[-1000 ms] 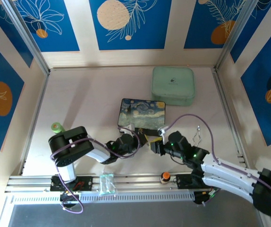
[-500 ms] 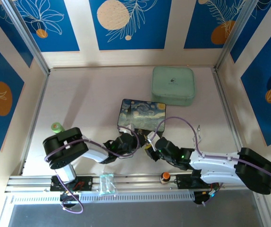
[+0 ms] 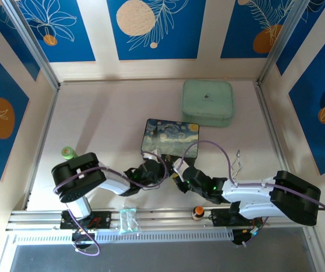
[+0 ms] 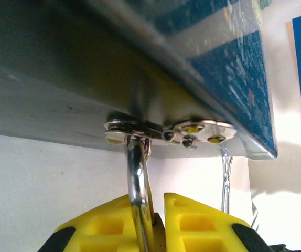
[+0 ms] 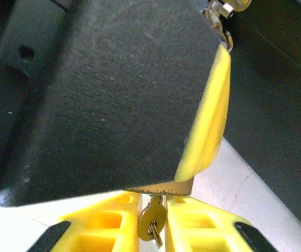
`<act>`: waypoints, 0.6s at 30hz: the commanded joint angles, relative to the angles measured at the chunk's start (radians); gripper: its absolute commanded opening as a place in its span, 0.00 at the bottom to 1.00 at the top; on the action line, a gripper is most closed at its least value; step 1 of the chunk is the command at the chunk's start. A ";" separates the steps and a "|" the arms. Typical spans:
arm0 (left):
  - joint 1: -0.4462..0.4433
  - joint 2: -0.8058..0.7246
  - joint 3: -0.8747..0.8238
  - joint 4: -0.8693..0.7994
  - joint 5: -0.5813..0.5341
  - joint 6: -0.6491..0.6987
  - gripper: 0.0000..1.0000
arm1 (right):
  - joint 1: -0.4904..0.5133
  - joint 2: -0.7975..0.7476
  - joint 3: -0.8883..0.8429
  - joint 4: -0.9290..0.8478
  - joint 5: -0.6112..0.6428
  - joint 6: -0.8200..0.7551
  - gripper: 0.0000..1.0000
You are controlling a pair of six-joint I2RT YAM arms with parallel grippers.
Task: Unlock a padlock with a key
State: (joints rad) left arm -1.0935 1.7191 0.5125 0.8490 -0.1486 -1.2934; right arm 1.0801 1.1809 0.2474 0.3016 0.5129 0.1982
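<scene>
Currently we see both pincers meeting at the near edge of the starry-night painted box (image 3: pixel 171 135), which lies flat near the middle of the tabletop (image 3: pixel 106 119). In the left wrist view, our left pincer (image 4: pixel 156 212) is clenched on the padlock (image 4: pixel 138 184) by its thin silver shackle. The yellow fingers (image 4: pixel 203 220) press close on either side of the metal, and the lock's body is hidden between them. The shackle rises from the fingers and passes through the small silver hasp (image 4: pixel 140 127) on the box's front wall, so the padlock hangs at the box's near side. In the right wrist view, our right pincer (image 5: pixel 151 207) is clenched on the key (image 5: pixel 151 220), a small brass-coloured piece held upright. Its upper end sits right at a brassy edge under the black body of the left pincer; we cannot tell whether it has entered the lock. From overhead, a mint-green case (image 3: pixel 208 102) sits beyond the box toward the far right. A silver wire clip (image 3: pixel 236 161) lies right of the pincers, apart from the lock, and a green roll (image 3: pixel 67 152) sits near the left arm's base.
</scene>
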 commanded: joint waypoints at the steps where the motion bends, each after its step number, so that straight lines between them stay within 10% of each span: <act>1: -0.009 0.013 0.014 0.098 0.042 -0.031 0.00 | -0.002 0.018 0.015 0.116 0.022 -0.016 0.12; 8: -0.009 0.006 0.005 0.098 0.053 -0.034 0.00 | -0.089 0.060 0.010 0.202 -0.134 0.032 0.01; 18: -0.010 0.011 -0.027 0.131 0.053 -0.040 0.00 | -0.404 -0.058 -0.051 0.196 -0.770 0.147 0.00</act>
State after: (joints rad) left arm -1.0824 1.7309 0.5022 0.9169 -0.1612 -1.3346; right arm 0.7517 1.1534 0.1944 0.4221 -0.0235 0.2722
